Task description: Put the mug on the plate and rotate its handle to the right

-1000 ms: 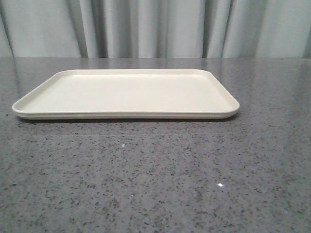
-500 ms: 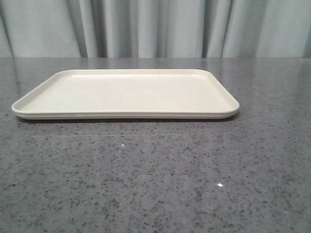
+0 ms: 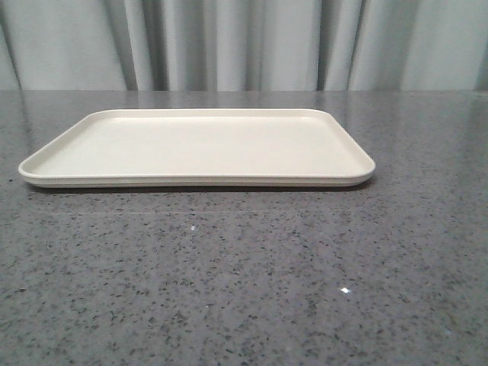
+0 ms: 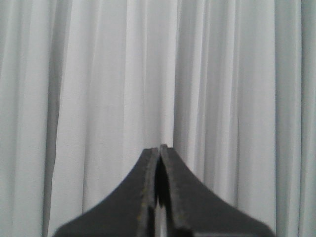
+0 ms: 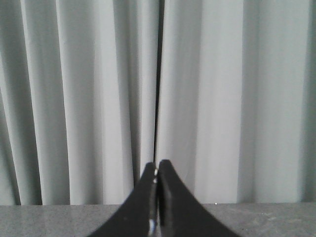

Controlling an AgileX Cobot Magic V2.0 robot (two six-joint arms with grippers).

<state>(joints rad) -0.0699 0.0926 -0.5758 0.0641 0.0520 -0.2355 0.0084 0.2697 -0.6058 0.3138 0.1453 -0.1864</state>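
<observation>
The cream plate (image 3: 198,145) lies flat on the grey speckled table, nothing on it, in the middle of the front view. The mug and its handle are out of view in every frame. Neither arm shows in the front view. In the left wrist view my left gripper (image 4: 159,148) is shut with nothing between its black fingers, facing the curtain. My right gripper (image 5: 158,164) in the right wrist view is likewise shut on nothing, pointing at the curtain just above the table's far edge.
A pale grey pleated curtain (image 3: 244,42) hangs behind the table. The grey speckled tabletop (image 3: 244,282) stretches in front of the plate and to both sides. A strip of that tabletop (image 5: 276,219) shows under the right gripper.
</observation>
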